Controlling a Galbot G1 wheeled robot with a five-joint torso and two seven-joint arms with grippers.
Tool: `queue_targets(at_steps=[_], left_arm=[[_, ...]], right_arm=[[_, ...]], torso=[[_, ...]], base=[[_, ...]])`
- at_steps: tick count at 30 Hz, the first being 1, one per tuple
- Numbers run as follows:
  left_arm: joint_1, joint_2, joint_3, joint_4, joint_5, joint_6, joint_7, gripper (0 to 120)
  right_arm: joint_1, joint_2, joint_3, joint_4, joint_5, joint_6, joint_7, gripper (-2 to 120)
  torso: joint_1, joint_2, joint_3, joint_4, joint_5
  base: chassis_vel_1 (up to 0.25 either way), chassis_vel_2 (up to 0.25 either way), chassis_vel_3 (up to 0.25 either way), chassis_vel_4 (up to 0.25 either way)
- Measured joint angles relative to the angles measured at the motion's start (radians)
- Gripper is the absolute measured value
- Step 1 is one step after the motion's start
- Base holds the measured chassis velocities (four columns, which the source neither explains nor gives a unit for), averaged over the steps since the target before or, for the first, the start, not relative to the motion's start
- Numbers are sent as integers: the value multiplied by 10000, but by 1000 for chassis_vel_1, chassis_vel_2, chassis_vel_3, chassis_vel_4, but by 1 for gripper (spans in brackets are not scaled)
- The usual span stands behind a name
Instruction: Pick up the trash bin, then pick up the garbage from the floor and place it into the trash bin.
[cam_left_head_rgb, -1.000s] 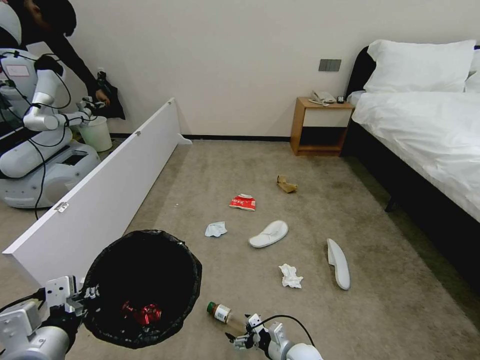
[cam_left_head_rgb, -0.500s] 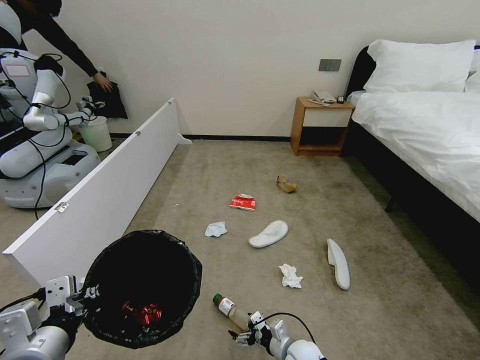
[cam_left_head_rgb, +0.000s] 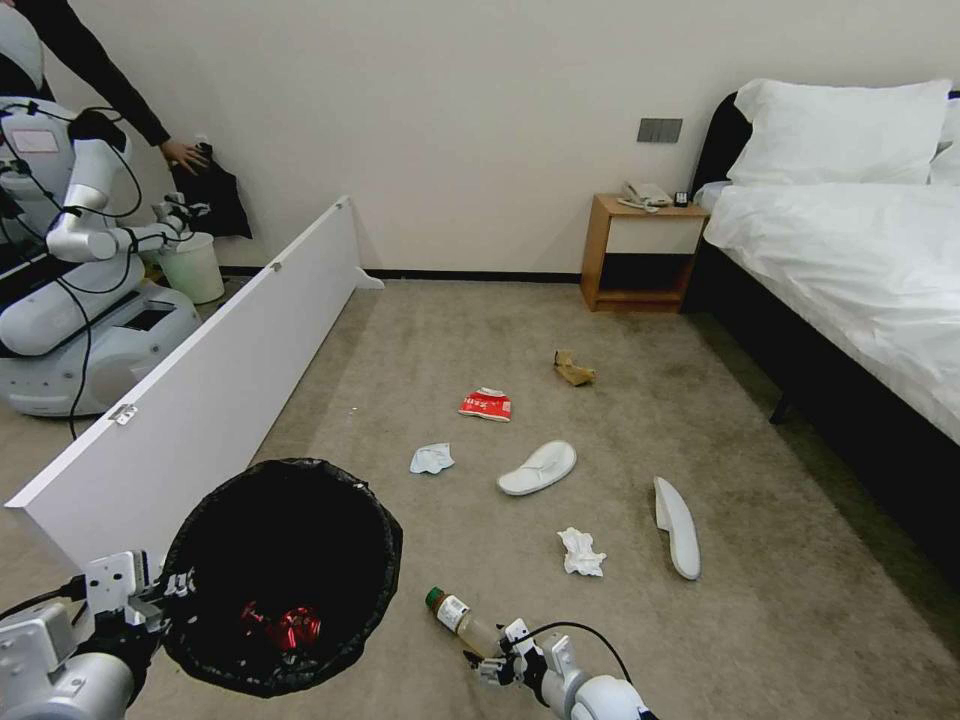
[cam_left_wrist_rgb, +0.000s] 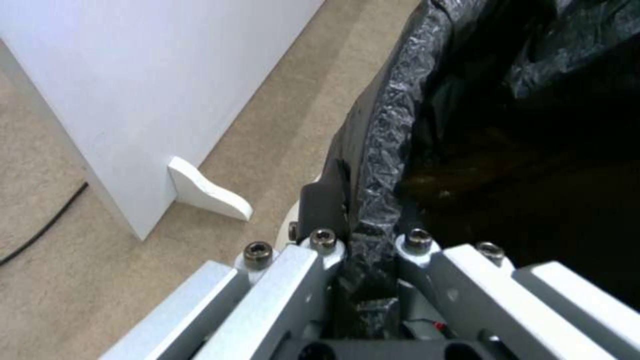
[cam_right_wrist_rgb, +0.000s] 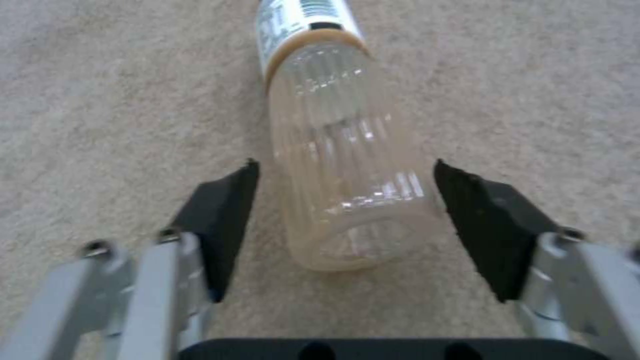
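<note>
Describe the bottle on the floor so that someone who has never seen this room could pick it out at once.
Start at the trash bin, black-lined, held at its rim by the left gripper. On the carpet just to its right lies the bottle, on its side between the open fingers of the right gripper. It is the only clear plastic item: ribbed, with a green cap and white label, unlike the tissue and slippers beyond.

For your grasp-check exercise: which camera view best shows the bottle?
The right wrist view: the bottle lies between the open right claw. The head view shows it small; the left wrist view shows the trash bin.
</note>
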Motion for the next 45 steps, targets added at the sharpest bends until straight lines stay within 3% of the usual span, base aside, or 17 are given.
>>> queue_targets(at_steps=[1, 2, 6, 24, 31, 33, 37, 38, 45], left_arm=[[1, 0, 0, -1, 0, 0, 0, 2], [11, -12, 2, -21, -1, 0, 0, 2], [17, -22, 26, -47, -2, 0, -3, 2], [38, -12, 44, -59, -35, 1, -24, 2], [126, 9, 368, -69, -33, 1, -27, 2], [137, 156, 469, -77, -111, 1, -32, 2], [67, 332, 498, -32, -254, 1, -64, 2], [19, 434, 540, 25, -325, 1, -80, 2], [-58, 565, 804, 122, -388, 1, -104, 2]], right_arm=[[0, -4, 6, 1, 1, 0, 0, 64], [-6, -36, 72, 6, 5, 0, -1, 52], [-92, -72, 130, 55, 8, 2, -1, 44], [-251, -199, 447, 511, -96, 18, -3, 44], [-824, -970, 1562, 3149, 737, 133, 80, 44], [-1514, -1816, 2272, 4905, 1254, 52, 133, 44], [-2117, -2662, 2861, 6306, 1727, -86, 156, 44], [-2609, -3229, 3266, 7260, 1984, -107, 130, 44], [-3851, -4352, 4573, 9461, 2833, 18, -169, 44]], torso=[[0, 0, 0, 0, 0], [0, 0, 0, -1, 0], [0, 0, 0, -2, 0], [0, 0, 0, -1, 2], [0, 0, -1, 1, 3], [0, 1, 0, -2, 5], [0, 0, -1, -7, -1], [0, 0, -1, -5, 0], [0, 0, -1, 2, 4]], base=[[0, 0, 0, 0], [0, 0, 0, 0], [0, 0, 0, 0], [0, 0, 0, 0], [0, 0, 0, 0], [0, 0, 0, 0], [0, 0, 0, 0], [0, 0, 0, 0], [0, 0, 0, 0]])
